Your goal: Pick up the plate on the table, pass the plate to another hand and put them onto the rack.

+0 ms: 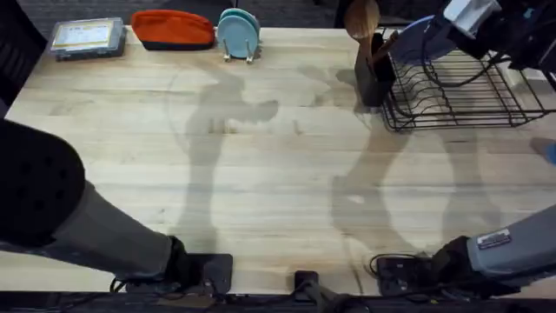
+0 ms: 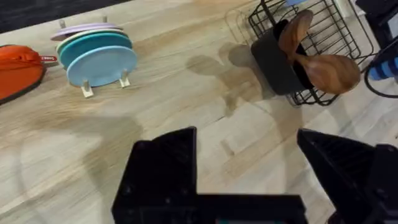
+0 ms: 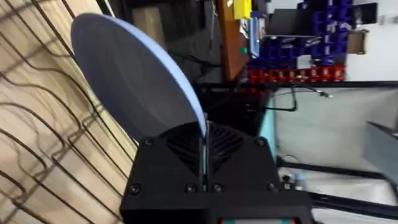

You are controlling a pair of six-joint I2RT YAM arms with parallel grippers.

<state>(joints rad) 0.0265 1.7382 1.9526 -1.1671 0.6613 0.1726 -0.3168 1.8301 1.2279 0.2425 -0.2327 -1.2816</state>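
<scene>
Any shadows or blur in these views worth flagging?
Overhead: soft arm shadows cross the table, and the left arm at lower left is dark and blurred. Right wrist: the plate is soft-edged in the right end effector. Left wrist: shadow beside the rack.

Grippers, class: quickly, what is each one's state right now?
Left gripper: jaws open, holding nothing, above the table.
Right gripper: jaws closed on the plate rim, over the rack.

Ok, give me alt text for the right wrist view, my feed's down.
The right gripper is shut on the rim of the blue plate, holding it on edge above the black wire rack. Light wooden table lies under the rack.
</scene>
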